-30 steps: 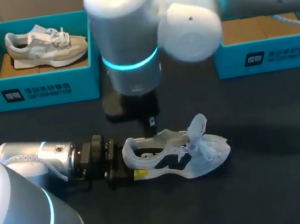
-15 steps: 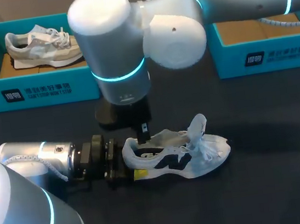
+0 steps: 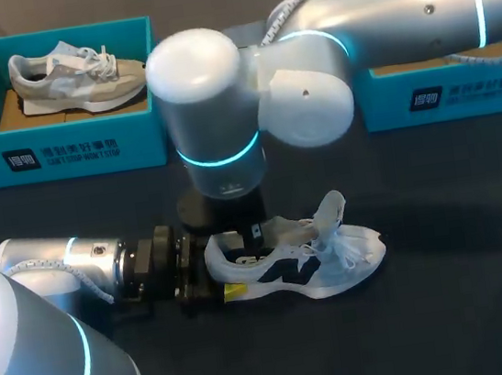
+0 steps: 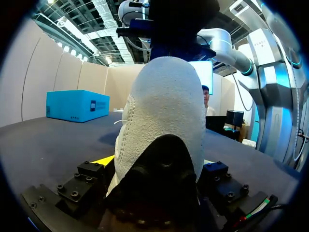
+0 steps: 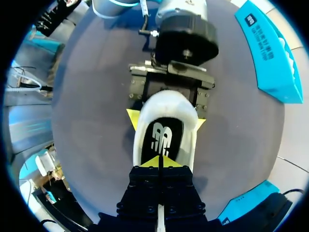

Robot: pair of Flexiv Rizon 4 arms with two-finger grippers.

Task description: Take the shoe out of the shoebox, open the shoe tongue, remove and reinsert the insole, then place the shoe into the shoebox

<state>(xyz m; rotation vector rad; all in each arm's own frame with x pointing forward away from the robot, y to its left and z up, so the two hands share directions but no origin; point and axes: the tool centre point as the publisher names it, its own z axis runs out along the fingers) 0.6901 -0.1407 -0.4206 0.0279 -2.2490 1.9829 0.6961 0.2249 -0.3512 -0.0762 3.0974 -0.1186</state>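
Observation:
A white mesh shoe (image 3: 302, 257) with a dark side logo lies on its sole on the black table, toe to the right. My left gripper (image 3: 209, 279) reaches in low from the left, its yellow-tipped fingers (image 5: 133, 117) pressed against both sides of the heel (image 4: 166, 111). My right arm comes over from the right and points straight down. Its gripper (image 3: 255, 235) is shut, and the joined yellow tips (image 5: 161, 161) sit inside the shoe opening, right over the dark insole (image 5: 161, 137). I cannot tell whether they pinch the insole.
A teal shoebox (image 3: 61, 152) at the back left holds a second, grey shoe (image 3: 74, 77). Another teal box (image 3: 443, 97) stands at the back right, partly behind my right arm. Bare table lies in front of the shoe.
My right arm's wrist has shifted slightly and come down, bringing its shut fingers into the shoe opening. The shoe and my left arm have stayed put.

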